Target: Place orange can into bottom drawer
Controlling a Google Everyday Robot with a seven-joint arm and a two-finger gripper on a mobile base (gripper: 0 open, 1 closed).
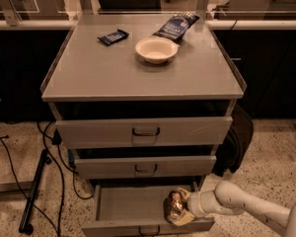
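You had the gripper low in the view, at about five o'clock from the middle of the cabinet, reaching in from the four o'clock side on its pale arm. It sat over the right end of the bottom drawer, which stood pulled out, its grey tray bare toward nine o'clock. The orange can lay between the fingers: one pale finger showed against its twelve o'clock side and the other against its six o'clock side, both touching it, so the grip was closed on the can. The can's shiny gold-brown body pointed toward nine o'clock, away from the wrist, and it was inside the drawer's outline, just behind the front panel. You could not tell whether it touched the tray floor.

Above, the middle drawer and the top drawer each stood a little way out. On the cabinet top a white bowl sat toward the back, with a blue snack bag just beside it at one o'clock and a small dark packet apart from it at ten o'clock. A black stand leaned on the floor at nine o'clock from the bottom drawer
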